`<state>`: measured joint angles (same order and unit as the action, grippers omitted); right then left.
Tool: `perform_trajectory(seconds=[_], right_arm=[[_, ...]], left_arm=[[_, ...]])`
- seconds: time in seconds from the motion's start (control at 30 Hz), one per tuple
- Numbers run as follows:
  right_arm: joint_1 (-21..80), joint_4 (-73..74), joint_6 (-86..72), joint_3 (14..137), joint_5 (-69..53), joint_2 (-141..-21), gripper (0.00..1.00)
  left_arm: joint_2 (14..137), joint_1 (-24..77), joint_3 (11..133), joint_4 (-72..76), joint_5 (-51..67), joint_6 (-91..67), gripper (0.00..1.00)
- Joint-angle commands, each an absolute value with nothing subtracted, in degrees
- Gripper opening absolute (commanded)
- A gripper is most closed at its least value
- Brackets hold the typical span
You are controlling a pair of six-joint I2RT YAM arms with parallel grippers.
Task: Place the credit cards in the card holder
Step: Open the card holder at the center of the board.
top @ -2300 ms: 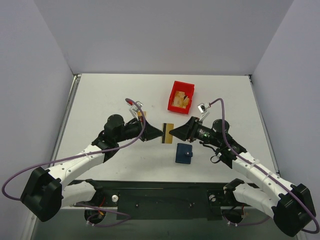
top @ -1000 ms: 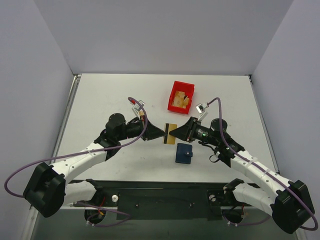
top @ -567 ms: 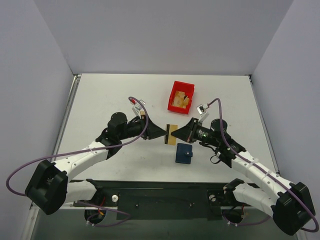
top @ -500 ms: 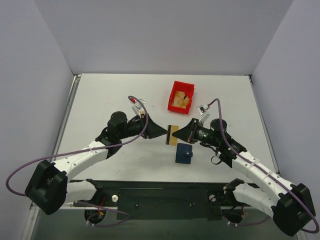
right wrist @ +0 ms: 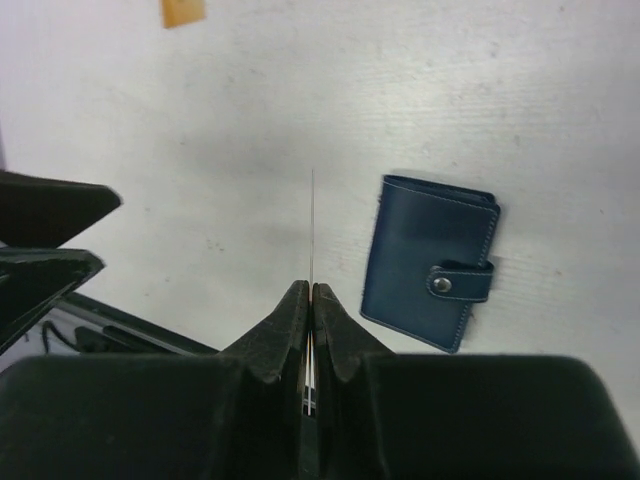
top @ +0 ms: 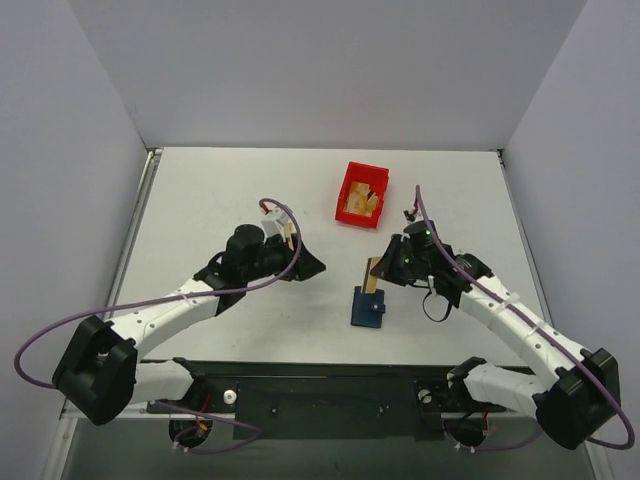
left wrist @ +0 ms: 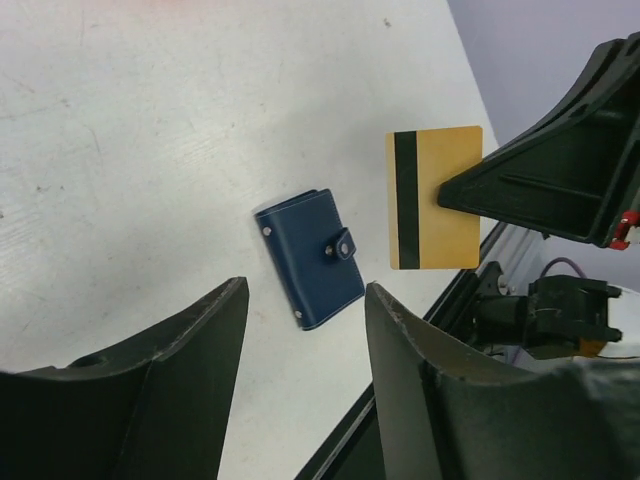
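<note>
A tan-gold credit card (left wrist: 435,198) with a dark stripe hangs above the table, pinched at its edge by my shut right gripper (top: 382,272). In the right wrist view that card (right wrist: 312,225) shows edge-on as a thin line rising from the gripper (right wrist: 311,290). The navy card holder (top: 368,307) lies closed on the table just below the card, snap button up (right wrist: 430,262) (left wrist: 310,258). My left gripper (top: 316,268) stands open and empty to the left (left wrist: 307,290). A second tan card (right wrist: 183,12) lies on the table beside the left arm (top: 286,233).
A red plastic bin (top: 349,187) with tan contents stands behind the grippers, near the table's middle back. The table's near edge and the dark base rail (top: 330,385) run just in front of the card holder.
My left gripper opened, let go of the striped card and drew back to the left. The right gripper closed on the card and swung it down and right, over the card holder.
</note>
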<state>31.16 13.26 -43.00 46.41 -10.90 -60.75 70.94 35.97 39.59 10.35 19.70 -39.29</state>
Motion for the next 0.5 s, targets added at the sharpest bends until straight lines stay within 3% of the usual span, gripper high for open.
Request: perform_trajectory(seconds=[0.0, 0.47], right_arm=[[32.52, 21.44, -44.03, 47.90, -6.86, -66.60, 0.00], [41.40, 25.22, -44.73, 52.29, 6.05, -77.43, 0.00]], left_arm=[[73.12, 38.23, 38.93, 9.93, 16.00, -34.98, 0.58], [77.70, 44.91, 40.52, 10.28, 12.48, -34.63, 0.50]])
